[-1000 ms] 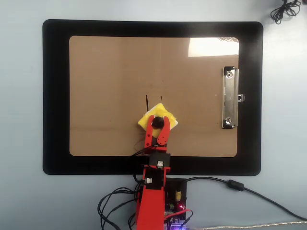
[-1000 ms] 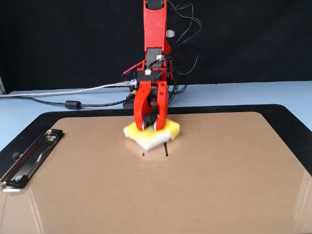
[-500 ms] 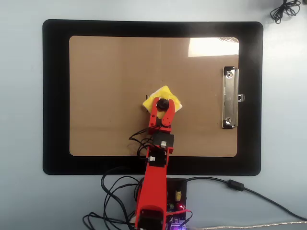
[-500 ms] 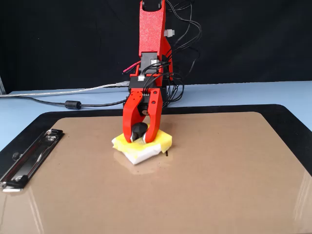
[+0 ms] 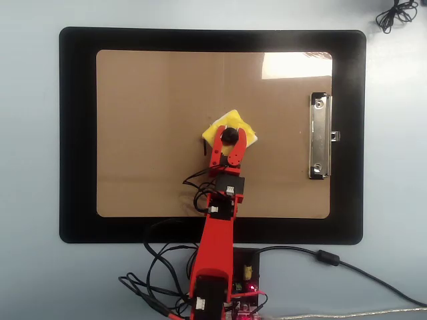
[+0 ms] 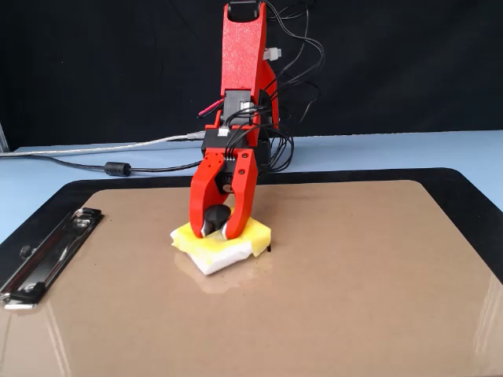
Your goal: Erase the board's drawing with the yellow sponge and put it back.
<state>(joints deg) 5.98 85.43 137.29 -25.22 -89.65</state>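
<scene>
The brown board (image 5: pixel 147 120) (image 6: pixel 354 283) lies on a black mat. My red gripper (image 5: pixel 230 136) (image 6: pixel 216 228) stands near the board's middle, shut on the black knob of the yellow sponge (image 5: pixel 230 124) (image 6: pixel 192 239). The sponge is pressed flat on the board, and its white underlayer shows at the near edge in the fixed view. Of the drawing, only a short dark stroke end (image 6: pixel 269 249) (image 5: pixel 203 149) shows beside the sponge. The sponge and gripper hide the rest of that spot.
A silver clip (image 5: pixel 320 137) (image 6: pixel 47 255) is on the board's right edge in the overhead view. The black mat (image 5: pixel 77 133) (image 6: pixel 464 184) frames the board. Cables (image 5: pixel 333 260) (image 6: pixel 118 167) and the arm's base (image 5: pixel 243 273) lie at the near side on the blue table.
The arm has stretched out from its base, pushing the sponge across the board over the two strokes. The gripper has stayed shut on the knob throughout.
</scene>
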